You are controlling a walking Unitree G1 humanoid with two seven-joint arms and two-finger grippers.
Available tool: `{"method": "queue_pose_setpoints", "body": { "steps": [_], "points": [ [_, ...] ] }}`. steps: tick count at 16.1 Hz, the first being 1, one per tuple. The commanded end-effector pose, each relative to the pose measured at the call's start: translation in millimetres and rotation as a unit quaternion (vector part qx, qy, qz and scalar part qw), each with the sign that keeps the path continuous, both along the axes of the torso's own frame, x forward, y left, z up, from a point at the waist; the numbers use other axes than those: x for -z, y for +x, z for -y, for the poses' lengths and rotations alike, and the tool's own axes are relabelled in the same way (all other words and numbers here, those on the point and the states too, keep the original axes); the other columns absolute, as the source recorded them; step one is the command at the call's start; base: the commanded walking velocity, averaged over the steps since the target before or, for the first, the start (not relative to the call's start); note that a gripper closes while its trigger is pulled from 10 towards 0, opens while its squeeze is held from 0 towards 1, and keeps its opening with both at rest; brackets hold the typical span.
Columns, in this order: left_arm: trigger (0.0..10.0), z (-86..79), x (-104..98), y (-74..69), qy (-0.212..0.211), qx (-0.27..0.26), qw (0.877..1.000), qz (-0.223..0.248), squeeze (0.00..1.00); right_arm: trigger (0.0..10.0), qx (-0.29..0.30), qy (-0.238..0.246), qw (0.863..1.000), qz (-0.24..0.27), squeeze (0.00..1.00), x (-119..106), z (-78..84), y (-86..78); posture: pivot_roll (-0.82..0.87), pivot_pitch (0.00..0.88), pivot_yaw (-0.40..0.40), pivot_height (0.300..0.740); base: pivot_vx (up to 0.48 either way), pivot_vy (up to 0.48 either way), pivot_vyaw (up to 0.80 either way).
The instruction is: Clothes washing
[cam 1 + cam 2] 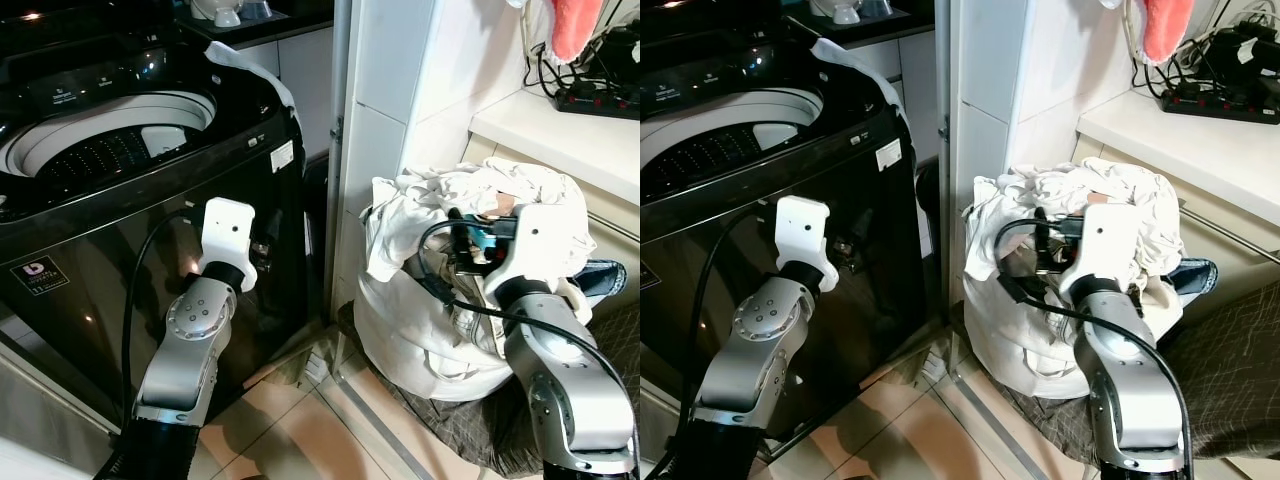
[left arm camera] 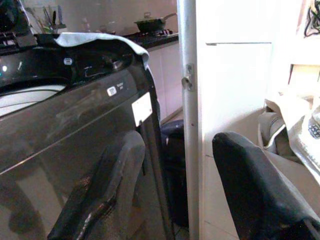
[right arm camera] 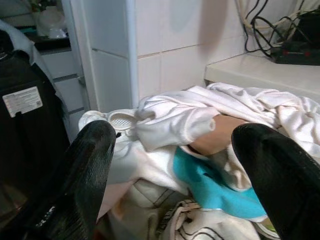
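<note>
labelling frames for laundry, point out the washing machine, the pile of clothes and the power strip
washing machine (image 1: 120, 215): left eye view, dark front panel.
pile of clothes (image 1: 470, 190): left eye view, white cloth on top of the heap.
power strip (image 1: 598, 97): left eye view, black body on the counter.

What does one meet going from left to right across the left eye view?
Washer → left gripper → tiled pillar → laundry pile → right gripper → power strip.
</note>
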State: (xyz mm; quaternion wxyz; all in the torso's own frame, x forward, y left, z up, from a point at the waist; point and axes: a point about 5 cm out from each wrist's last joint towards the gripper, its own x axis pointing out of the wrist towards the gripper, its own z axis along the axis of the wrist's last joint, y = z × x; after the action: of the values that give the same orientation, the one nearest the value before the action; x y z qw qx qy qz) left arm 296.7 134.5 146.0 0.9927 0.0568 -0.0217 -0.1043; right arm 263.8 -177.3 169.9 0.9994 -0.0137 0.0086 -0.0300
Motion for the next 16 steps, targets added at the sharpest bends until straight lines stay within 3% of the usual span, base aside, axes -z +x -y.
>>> {"method": "queue_pose_setpoints", "body": {
  "steps": [1,3,5,6,7,8,9,10,12,14,15,16],
  "points": [
    [10.0,-1.0,-4,0.2,0.004,0.007,1.0,0.006,0.0,10.0,0.01,0.003,1.0,0.009,0.0,-6,6.3,3.7,-0.04,0.0,0.026,0.74,0.0,0.0,0.0],
    [10.0,3.1,-6,2.8,0.004,0.022,1.0,0.011,0.0,10.0,0.041,0.0,0.999,0.002,0.0,-17,22.6,19.7,-0.05,0.0,0.038,0.74,0.0,0.0,0.0],
    [10.0,7.5,-8,4.7,-0.002,0.04,0.999,0.01,0.0,10.0,0.054,-0.013,0.998,-0.006,0.0,-33,48.8,46.2,-0.05,0.0,0.048,0.74,0.0,0.0,0.0],
    [10.0,9.4,-8,5.0,-0.002,0.049,0.999,0.008,0.0,10.0,0.061,-0.013,0.998,-0.012,0.84,-36,58.4,55.0,-0.05,0.0,0.048,0.74,0.0,0.0,0.0],
    [10.0,12.0,-9,5.3,0.003,0.064,0.998,0.003,0.0,10.0,0.072,-0.016,0.997,-0.035,1.0,-41,74.3,69.2,-0.05,0.0,0.047,0.74,0.0,0.0,0.0],
    [10.0,13.5,-10,4.7,0.008,0.076,0.997,0.004,0.0,10.0,0.075,-0.007,0.996,-0.048,1.0,-42,83.2,78.0,-0.05,0.0,0.045,0.74,0.0,0.0,0.0],
    [10.0,14.2,-12,3.7,0.019,0.093,0.995,0.005,0.0,10.0,0.091,0.017,0.992,-0.084,1.0,-40,102.6,93.9,-0.03,0.0,0.034,0.74,0.0,0.0,0.0],
    [10.0,12.2,-13,3.4,0.021,0.091,0.996,0.007,0.0,10.0,0.109,0.031,0.988,-0.103,1.0,-36,111.9,98.4,-0.02,0.0,0.029,0.74,0.0,0.0,0.0],
    [10.0,9.2,-14,3.4,0.019,0.082,0.996,0.008,0.0,10.0,0.124,0.046,0.985,-0.108,1.0,-33,118.8,101.4,-0.02,0.0,0.027,0.74,0.0,0.0,0.0],
    [10.0,5.9,-12,3.0,0.029,0.075,0.997,0.005,0.0,10.0,0.144,0.121,0.976,-0.107,1.0,-25,127.7,104.1,-0.01,0.0,0.023,0.74,0.0,0.0,0.0],
    [10.0,5.7,-12,2.7,0.03,0.076,0.997,0.005,0.0,10.0,0.149,0.136,0.973,-0.11,1.0,-22,129.0,104.1,0.0,0.0,0.023,0.74,0.0,0.0,0.0],
    [10.0,5.6,-12,1.8,0.034,0.079,0.996,0.006,0.0,10.0,0.167,0.173,0.963,-0.122,1.0,-13,133.7,103.7,0.0,0.0,0.022,0.74,0.0,0.0,0.0]
  ]
}}
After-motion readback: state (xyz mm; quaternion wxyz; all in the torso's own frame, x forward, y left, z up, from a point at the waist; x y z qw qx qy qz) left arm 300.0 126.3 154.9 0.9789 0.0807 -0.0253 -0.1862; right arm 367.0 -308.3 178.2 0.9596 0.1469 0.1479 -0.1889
